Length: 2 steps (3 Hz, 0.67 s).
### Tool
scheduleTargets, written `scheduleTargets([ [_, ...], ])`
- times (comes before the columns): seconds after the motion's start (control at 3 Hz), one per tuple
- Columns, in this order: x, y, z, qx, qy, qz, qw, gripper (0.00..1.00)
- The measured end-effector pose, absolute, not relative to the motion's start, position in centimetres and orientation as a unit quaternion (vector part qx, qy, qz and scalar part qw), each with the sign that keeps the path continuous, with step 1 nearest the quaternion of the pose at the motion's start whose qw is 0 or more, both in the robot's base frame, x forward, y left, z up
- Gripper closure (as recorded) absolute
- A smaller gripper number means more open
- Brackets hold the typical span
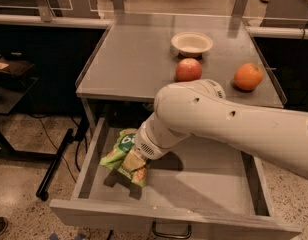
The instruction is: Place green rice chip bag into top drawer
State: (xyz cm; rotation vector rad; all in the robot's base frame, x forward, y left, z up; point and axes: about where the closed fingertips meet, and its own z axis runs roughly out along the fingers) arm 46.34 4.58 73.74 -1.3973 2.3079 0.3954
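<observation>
Green rice chip bag (121,151): inside the open top drawer (199,184), in its left part, below and forward of the bench's (129,59) front-left corner. Crumpled, tilted, logo face up. A dark shadow lies under it on the drawer floor, so it looks raised or only lightly resting; I cannot tell which.

Gripper (136,160): at the bag's right side, low in the drawer and touching or overlapping the pouch. The thick wrist partly covers it. The gripper is clamped on the bag.

Handling, as a judgement: light, soft, crinkly film with air inside. It gives under pressure, the contents would crush, and the glossy skin may slip. Best hold is a pinch on a flat seam or a gathered fold near the top edge, not across the puffed middle. It should drop flat without bouncing.

Arm (219,119): large white link crossing from the right, over the drawer's middle, just below the bench's front edge.

Drawer: pulled well out, grey floor bare to the right of the bag, loop handle (171,230) on the front.

Bench top: bowl (192,43) toward the back edge, apple (188,69) just in front of it, orange (248,76) near the right edge.
</observation>
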Motion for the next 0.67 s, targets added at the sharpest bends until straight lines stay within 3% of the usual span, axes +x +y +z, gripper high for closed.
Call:
scheduleTargets([
  [0.67, 42.8, 3.9, 68.9, -0.475, 0.845, 0.168, 0.178, 1.0],
])
